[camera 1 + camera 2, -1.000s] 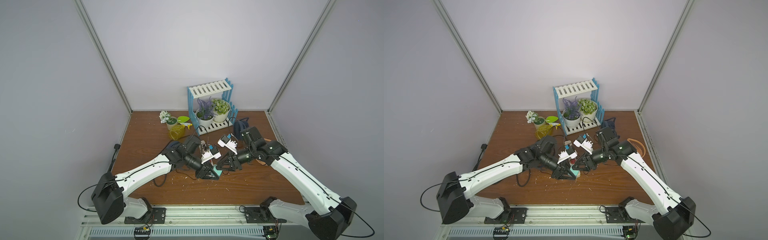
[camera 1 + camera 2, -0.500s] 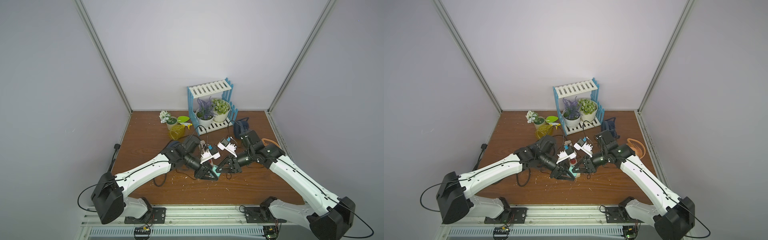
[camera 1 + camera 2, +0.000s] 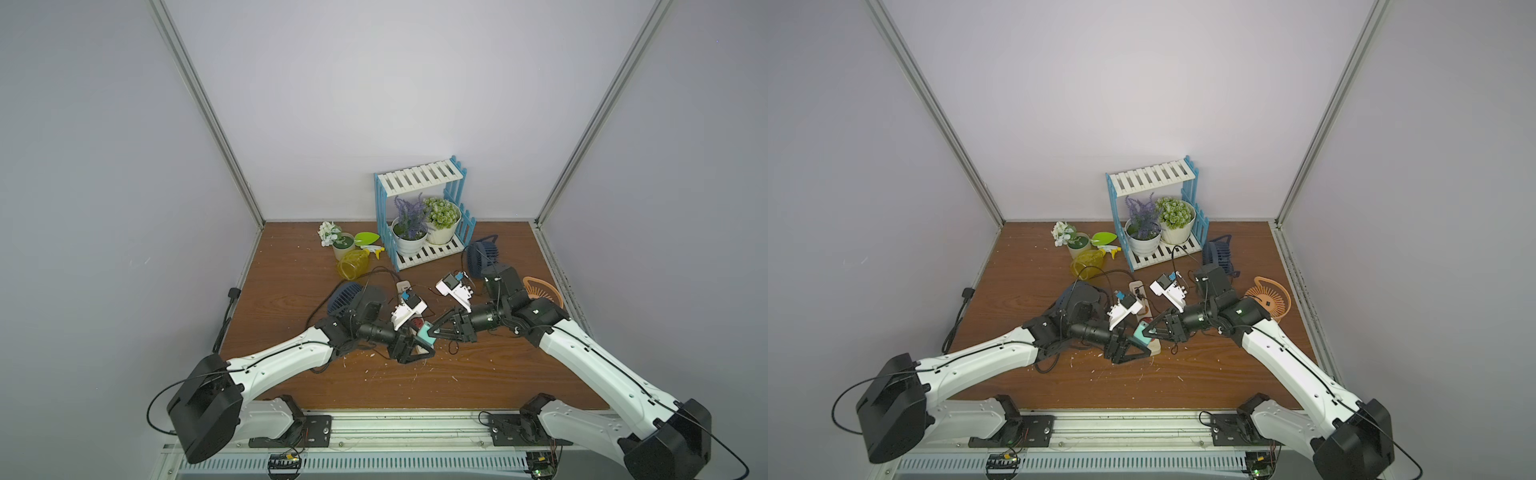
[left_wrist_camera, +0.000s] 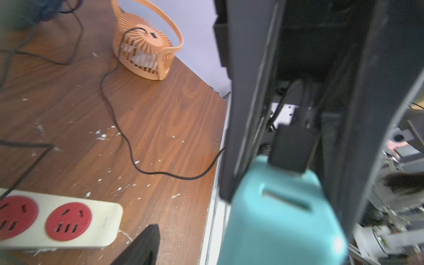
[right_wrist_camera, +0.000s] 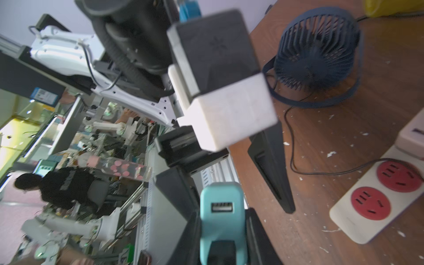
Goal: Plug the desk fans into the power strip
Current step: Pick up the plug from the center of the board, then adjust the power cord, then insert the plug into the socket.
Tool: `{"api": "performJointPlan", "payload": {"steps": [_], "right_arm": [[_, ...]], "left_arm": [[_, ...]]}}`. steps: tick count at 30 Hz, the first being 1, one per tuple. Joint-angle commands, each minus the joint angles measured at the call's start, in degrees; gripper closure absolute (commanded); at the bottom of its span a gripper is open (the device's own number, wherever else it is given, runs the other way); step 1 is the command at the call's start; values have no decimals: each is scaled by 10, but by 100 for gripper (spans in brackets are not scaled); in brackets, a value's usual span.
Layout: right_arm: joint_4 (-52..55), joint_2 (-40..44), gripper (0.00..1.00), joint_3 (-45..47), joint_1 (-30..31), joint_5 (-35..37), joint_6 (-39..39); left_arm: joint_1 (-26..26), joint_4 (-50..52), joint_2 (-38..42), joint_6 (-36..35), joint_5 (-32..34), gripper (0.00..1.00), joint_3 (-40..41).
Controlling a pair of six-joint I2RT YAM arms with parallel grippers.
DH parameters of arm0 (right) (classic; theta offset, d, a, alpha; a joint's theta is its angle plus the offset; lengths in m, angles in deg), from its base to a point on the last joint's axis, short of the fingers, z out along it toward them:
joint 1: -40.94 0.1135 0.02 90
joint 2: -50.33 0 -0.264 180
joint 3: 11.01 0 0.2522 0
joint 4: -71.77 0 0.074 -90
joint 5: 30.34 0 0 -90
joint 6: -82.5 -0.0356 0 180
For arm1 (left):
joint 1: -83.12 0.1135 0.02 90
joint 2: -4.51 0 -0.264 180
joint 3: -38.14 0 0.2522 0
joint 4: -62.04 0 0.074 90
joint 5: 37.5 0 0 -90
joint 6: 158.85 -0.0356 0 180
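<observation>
Clearly, the right gripper (image 3: 1148, 332) was clamped on the teal adapter (image 5: 220, 206), the left gripper (image 3: 1133, 349) stood spread apart around it, and the power strip (image 4: 103, 220) lay on the table (image 4: 160, 114) well below both.

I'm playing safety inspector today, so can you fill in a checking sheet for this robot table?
Surface: brown wooden table, with white crumbs scattered on it.
Job's things: power strip lies flat, and its two end red sockets are empty. The teal adapter has an empty USB port. There is an orange fan, a blue fan by the shelf and a blue fan by the left arm.
Clutter: blue-and-white shelf holding two potted plants, a yellow spray bottle and a small flower pot.
Grippers: right gripper fingers shut on the teal adapter. Left gripper fingers open, close to it.
Cables: the orange fan's black cable lies loose across the table.
Surroundings: plain pale walls, and a person in black beyond the table.
</observation>
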Motion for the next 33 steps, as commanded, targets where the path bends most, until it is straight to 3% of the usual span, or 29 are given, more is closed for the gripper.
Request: {"api": "performJointPlan", "payload": {"steps": [1, 6, 9, 11, 25, 29, 33], "right_arm": [[-53, 18, 100, 18, 0, 99, -39], [-192, 46, 100, 103, 11, 322, -156], [-281, 52, 100, 149, 25, 425, -213], [-316, 47, 100, 164, 31, 457, -224], [-329, 32, 100, 185, 35, 476, -224], [-333, 35, 100, 185, 35, 461, -223], [-309, 58, 100, 191, 41, 486, -214]], "left_arm": [[13, -93, 20, 66, 151, 23, 57], [13, -94, -5, 107, 307, 28, 100], [13, -104, -44, 128, 326, 33, 100], [13, -112, -69, 138, 315, 34, 95], [6, -130, -180, 135, 222, 55, 65], [4, -131, -203, 127, 223, 69, 59], [4, -144, -205, 123, 237, 91, 64]]}}
